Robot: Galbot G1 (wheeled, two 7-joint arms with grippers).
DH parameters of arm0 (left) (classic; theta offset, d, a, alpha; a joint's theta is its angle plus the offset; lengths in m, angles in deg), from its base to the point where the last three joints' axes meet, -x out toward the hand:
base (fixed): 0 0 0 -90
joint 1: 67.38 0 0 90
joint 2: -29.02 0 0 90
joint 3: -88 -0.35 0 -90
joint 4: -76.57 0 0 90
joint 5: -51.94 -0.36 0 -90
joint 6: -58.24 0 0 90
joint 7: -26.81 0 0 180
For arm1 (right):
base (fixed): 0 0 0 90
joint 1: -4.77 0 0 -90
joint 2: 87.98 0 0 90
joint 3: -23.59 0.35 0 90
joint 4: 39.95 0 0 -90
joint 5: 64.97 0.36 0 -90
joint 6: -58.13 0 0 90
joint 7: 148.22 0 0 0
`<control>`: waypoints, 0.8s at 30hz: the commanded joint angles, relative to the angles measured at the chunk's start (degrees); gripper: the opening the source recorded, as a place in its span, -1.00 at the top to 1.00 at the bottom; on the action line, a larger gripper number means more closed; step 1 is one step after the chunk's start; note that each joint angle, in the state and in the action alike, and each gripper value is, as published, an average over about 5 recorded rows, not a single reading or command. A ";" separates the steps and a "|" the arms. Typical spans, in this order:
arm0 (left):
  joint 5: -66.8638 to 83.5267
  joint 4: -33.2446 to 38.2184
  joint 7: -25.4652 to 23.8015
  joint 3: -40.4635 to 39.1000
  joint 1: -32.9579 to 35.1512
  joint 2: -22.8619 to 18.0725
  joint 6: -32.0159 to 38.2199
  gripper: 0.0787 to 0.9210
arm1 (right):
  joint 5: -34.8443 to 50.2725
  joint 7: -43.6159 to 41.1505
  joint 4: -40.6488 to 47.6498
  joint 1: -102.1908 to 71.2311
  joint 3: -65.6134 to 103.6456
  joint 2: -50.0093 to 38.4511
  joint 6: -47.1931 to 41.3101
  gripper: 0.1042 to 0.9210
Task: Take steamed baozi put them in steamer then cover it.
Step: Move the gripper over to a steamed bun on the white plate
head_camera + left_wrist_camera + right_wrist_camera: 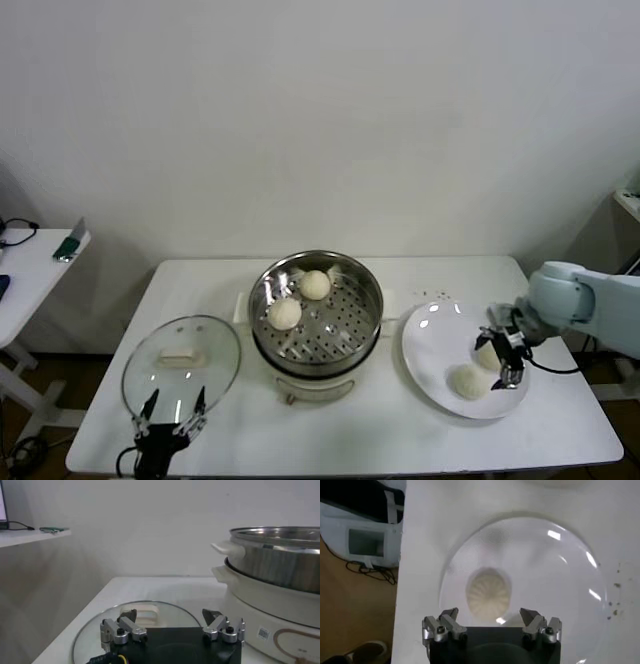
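Our right tool [505, 356] hangs wide open and empty over the plate [430, 340], a bun [488, 592] straight beneath its jaws. Our left tool [172, 412], open too, waits by the lid [181, 362].

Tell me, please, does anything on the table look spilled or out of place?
Only a scatter of small dark specks on the white table, just beyond the flat white plate; they look like crumbs. Otherwise nothing stands out.
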 commanded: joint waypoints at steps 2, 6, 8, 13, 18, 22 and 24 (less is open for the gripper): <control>-0.17 0.09 0.01 -0.07 0.13 -0.10 0.07 -0.77 | -4.07 1.68 2.55 -13.46 10.25 -0.33 -1.29 -0.76; -0.36 0.19 0.03 -0.10 0.24 -0.21 0.04 -0.77 | -4.18 2.51 3.34 -16.39 12.66 0.74 -2.22 -0.76; -0.45 0.22 0.03 -0.13 0.29 -0.19 0.04 -0.77 | -4.18 3.01 3.70 -17.62 13.66 1.25 -2.64 -0.76; -0.50 0.38 0.04 -0.04 0.45 -0.04 0.04 -0.77 | -4.02 3.77 4.15 -19.35 15.27 2.29 -3.54 -0.76; -0.48 0.46 0.07 0.05 0.54 0.07 0.03 -0.77 | -3.93 4.14 4.35 -19.34 15.48 2.78 -3.90 -0.76; -0.55 0.39 0.10 -0.06 0.50 0.06 0.06 -0.77 | -4.01 3.96 4.34 -18.95 15.36 2.81 -4.02 -0.73; -0.55 0.39 0.11 -0.10 0.45 0.03 0.07 -0.77 | -3.99 3.72 4.40 -18.61 15.28 2.81 -3.97 -0.68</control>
